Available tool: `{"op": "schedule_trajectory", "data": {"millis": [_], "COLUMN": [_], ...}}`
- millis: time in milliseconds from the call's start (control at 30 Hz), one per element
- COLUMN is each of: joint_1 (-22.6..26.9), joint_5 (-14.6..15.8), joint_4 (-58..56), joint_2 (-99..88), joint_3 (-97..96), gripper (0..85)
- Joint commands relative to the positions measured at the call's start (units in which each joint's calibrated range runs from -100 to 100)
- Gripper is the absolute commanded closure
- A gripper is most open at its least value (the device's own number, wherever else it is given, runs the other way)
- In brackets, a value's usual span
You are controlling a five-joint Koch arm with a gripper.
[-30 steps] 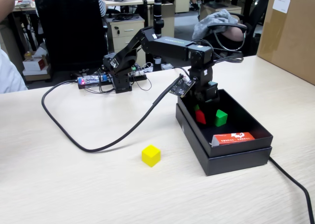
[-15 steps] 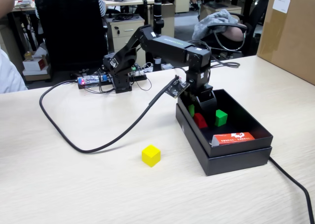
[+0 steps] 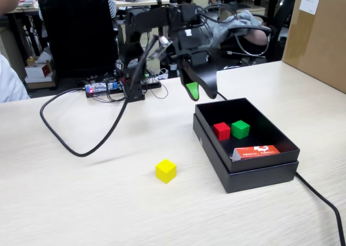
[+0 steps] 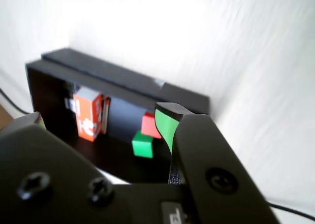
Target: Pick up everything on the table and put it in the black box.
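The red cube [image 3: 221, 130] and green cube [image 3: 240, 128] sit inside the black box [image 3: 254, 173], the yellow cube [image 3: 166, 171] waits on the table [image 3: 81, 203], and the gripper [image 3: 197, 90] hangs open, holding nothing.

Fixed view: even, soft office light from above, nothing dim. My arm throws a faint blurry shadow on the table [image 3: 81, 203]; the yellow cube [image 3: 166, 171] has a small soft shadow under it. Black box [image 3: 254, 173] interior reads dark but the cubes inside stay clear. Image slightly soft, background desks hazier.

Wrist view: badly overexposed, the table [image 4: 256, 51] blown to near white, grain gone. My gripper [image 4: 106, 120] fills the bottom edge, out of focus. Box [image 4: 118, 79] edges smeared, packet [image 4: 88, 116] print unreadable.
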Motion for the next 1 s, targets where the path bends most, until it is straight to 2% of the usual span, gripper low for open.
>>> {"op": "schedule_trajectory", "data": {"millis": [0,200,533,767,967], "joint_1": [-2.4,-6.4,-7.4,-8.0,-8.8], "joint_5": [-2.2,-3.6,-3.5,-3.6,-3.5], "joint_4": [-0.2,-0.1,1.0,3.8,3.8], "joint_2": [-12.3,-27.7,-41.9,-35.8,-17.1], "joint_3": [-2.6,-19.3,-34.5,-30.2,-18.3], "gripper": [38.7,36.4,36.0,36.6,36.6]}}
